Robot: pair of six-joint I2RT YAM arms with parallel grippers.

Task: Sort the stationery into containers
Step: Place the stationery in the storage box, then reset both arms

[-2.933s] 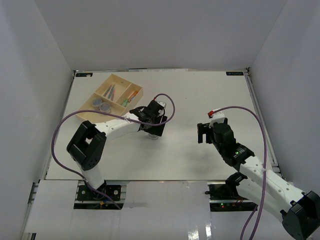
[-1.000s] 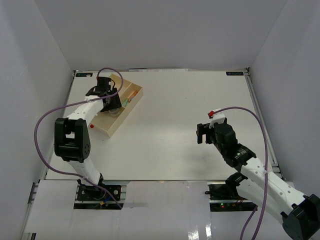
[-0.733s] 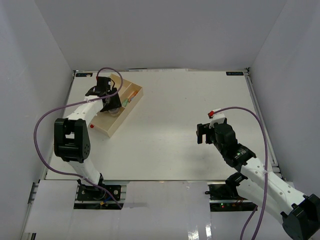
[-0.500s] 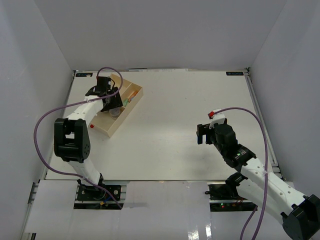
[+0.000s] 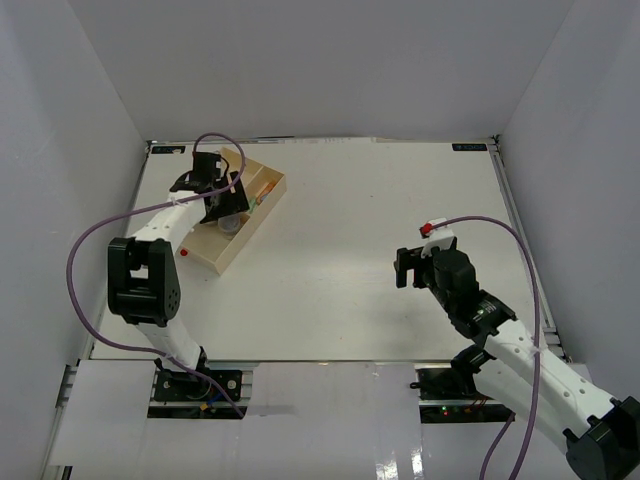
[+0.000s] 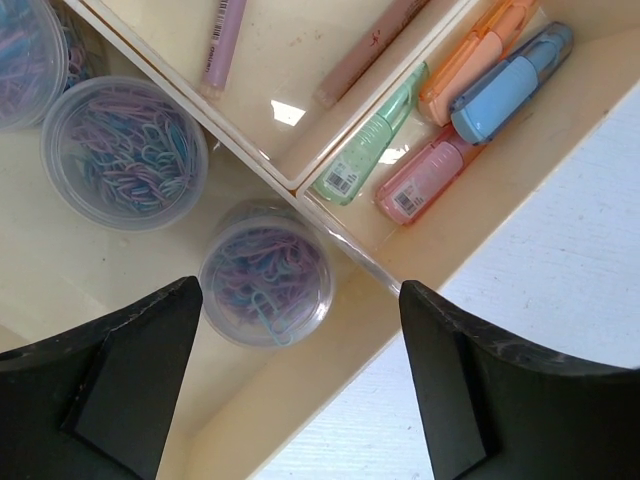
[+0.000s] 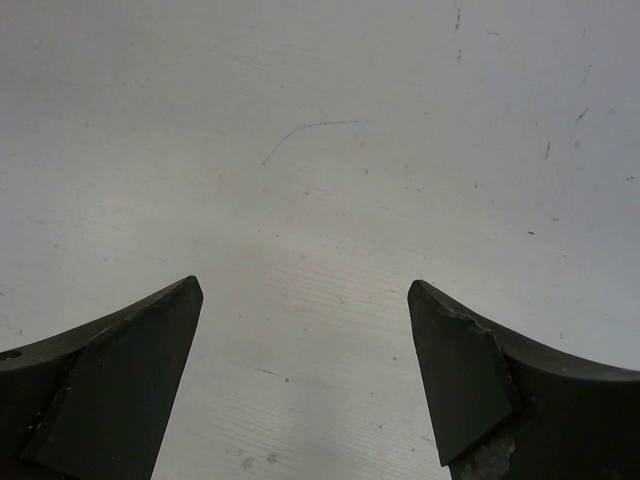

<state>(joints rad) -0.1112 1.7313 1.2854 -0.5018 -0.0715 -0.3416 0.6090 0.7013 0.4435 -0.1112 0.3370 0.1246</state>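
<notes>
The cream tray (image 5: pixel 243 243) lies at the far left of the table. My left gripper (image 5: pixel 224 208) hovers over it, open and empty. In the left wrist view my left gripper (image 6: pixel 300 300) is above the tray wall (image 6: pixel 330 385), and a round jar of paper clips (image 6: pixel 265 287) stands in the tray just below, nearer the left finger. Two more jars (image 6: pixel 125 153) (image 6: pixel 25 55) stand in the same compartment. Green (image 6: pixel 375 135), pink (image 6: pixel 425 180), orange (image 6: pixel 475 60) and blue (image 6: pixel 510 70) markers share one slot. Two pens (image 6: pixel 225 40) lie in another. My right gripper (image 5: pixel 405 268) is open over bare table (image 7: pixel 305 290).
White walls enclose the table on the left, back and right. A purple cable (image 5: pixel 215 140) loops above the left wrist over the tray's far end. Another cable (image 5: pixel 500 225) arcs right of the right arm.
The left gripper carried a jar from the table's middle to the tray and let it go; over the last second it has been opening. The right gripper has barely moved.
</notes>
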